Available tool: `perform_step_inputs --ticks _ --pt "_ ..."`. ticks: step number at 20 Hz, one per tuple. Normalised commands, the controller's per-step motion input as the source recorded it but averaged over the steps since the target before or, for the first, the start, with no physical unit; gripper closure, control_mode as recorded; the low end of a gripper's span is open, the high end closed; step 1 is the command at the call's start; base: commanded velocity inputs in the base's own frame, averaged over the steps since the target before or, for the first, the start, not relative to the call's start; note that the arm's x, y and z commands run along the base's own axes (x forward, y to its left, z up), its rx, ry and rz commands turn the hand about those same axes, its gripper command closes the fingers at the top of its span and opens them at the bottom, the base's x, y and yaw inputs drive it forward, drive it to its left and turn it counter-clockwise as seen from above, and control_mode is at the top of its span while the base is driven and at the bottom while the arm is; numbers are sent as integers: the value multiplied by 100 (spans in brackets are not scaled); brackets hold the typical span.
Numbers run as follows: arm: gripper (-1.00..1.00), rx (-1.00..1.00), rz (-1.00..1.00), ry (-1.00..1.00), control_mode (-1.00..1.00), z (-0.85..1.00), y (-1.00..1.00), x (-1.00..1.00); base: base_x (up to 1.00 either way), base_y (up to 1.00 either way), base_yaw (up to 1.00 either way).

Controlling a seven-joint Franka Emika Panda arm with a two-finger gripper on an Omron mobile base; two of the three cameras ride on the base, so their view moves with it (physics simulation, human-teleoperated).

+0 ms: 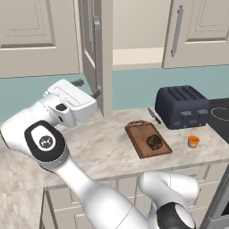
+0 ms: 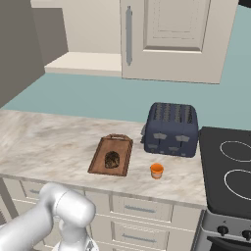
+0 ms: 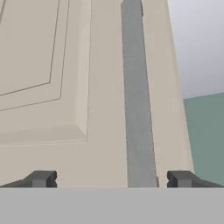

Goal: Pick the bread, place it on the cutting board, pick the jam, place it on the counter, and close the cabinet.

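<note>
Our gripper (image 3: 109,179), jaws spread and empty, faces the open cabinet (image 3: 65,87) door, whose vertical handle (image 3: 138,100) runs lengthwise just ahead between our fingertips.

Even, soft light fills my kitchen, bright with no glare. Everything I see is rendered sharp, near and far, with no blur or bending at the edges. The toaster (image 2: 171,129) throws only a faint shadow on the worktop (image 2: 49,142). The open cabinet (image 1: 95,53) door's inner face looks darker, greyer, on my right base view's left.
</note>
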Motion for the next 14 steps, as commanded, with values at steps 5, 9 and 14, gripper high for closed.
perform_step_inputs --ticks 5,9,14 --pt "-100 0 -9 0 -100 0 0 4 0 0 0" --pt "-100 0 -5 -1 -100 0 -4 0 0 0 0" --pt "-100 0 -3 -2 -100 0 -10 0 0 0 0"
